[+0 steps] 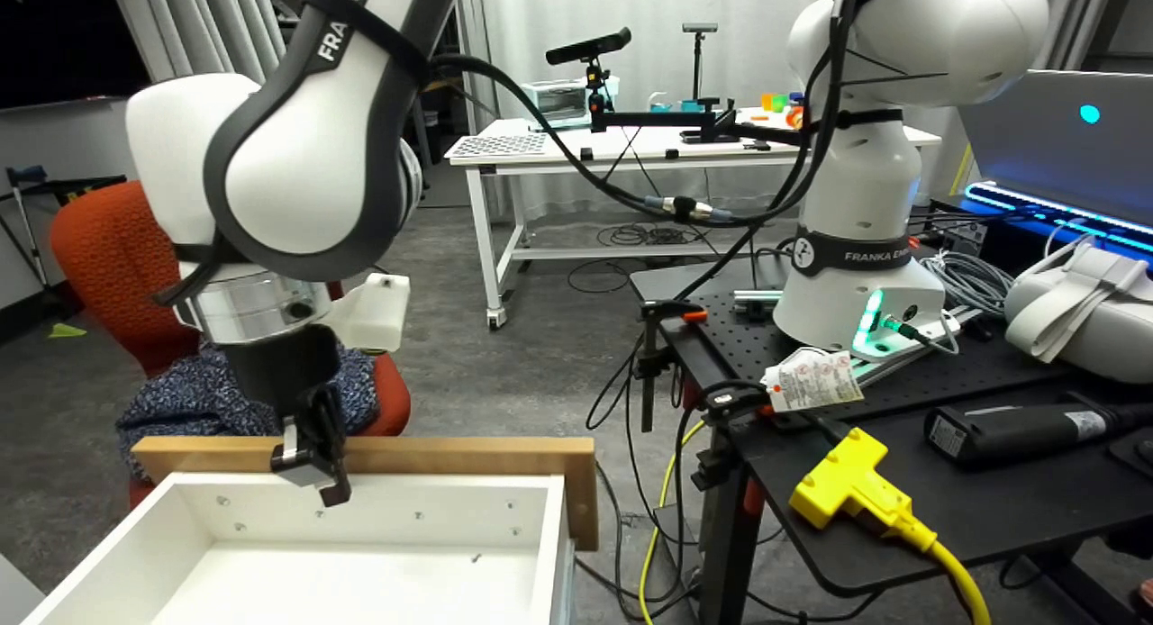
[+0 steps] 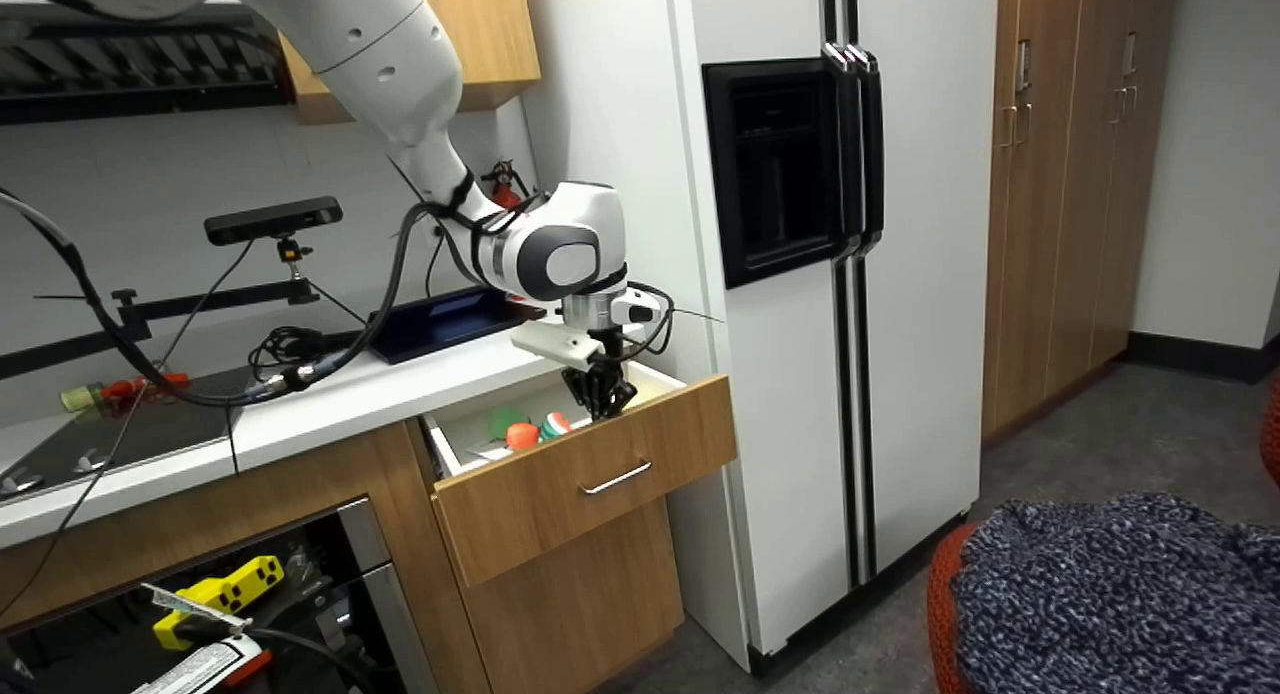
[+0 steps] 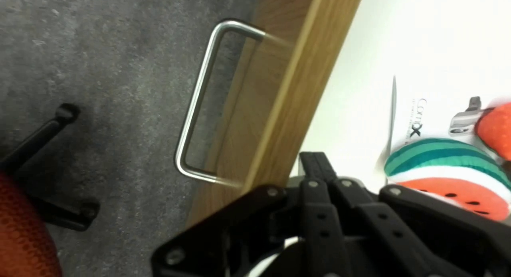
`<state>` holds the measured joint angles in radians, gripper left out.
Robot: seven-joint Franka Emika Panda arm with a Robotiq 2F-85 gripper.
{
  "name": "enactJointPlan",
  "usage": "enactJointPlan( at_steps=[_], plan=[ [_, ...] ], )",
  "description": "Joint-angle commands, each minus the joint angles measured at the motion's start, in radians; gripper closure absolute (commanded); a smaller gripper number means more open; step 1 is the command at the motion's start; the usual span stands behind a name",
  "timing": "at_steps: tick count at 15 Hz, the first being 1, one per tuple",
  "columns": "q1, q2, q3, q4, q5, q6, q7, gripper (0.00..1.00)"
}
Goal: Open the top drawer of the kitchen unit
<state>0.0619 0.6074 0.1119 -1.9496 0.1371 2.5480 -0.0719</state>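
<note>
In an exterior view, the top drawer [image 1: 450, 503] was shown open at the lower left, its white inner walls exposed and its far side formed by a pale wood front [image 1: 477, 454]. The black gripper [image 1: 333, 490] was pointed downward at the inner side of that front. Beyond the drawer, the seat of an orange chair [image 1: 108, 265] was covered by a dark speckled cloth [image 1: 198, 400]. A yellow outlet block [image 1: 847, 481] was placed on a black table [image 1: 991, 503].

In an exterior view, the drawer was shown extended from beneath a white countertop [image 2: 350, 404], beside a white refrigerator [image 2: 930, 274], with a metal handle [image 2: 617, 478] fixed to its front. A watermelon-slice toy [image 2: 555, 426], a red object [image 2: 521, 436] and a green object [image 2: 507, 421] were contained in it.

In the wrist view, the gripper's fingers [image 3: 309, 165] were seen together, side by side, just beside the wood front; whether it was touched could not be told. The watermelon-slice toy was laid partly over a white sheet [image 3: 431, 113] printed "CompX".
</note>
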Motion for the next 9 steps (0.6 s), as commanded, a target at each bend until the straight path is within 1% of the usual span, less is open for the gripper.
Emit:
enactJointPlan(
  at_steps=[1, 4, 9],
  plan=[
    [0.096, -0.09, -0.138, -0.125, -0.174, -0.01, 0.152, 1.0],
    [0.172, -0.148, -0.235, -0.205, -0.338, -0.021, 0.294, 1.0],
    [0.239, -0.207, -0.321, -0.283, -0.56, -0.076, 0.477, 1.0]
  ],
)
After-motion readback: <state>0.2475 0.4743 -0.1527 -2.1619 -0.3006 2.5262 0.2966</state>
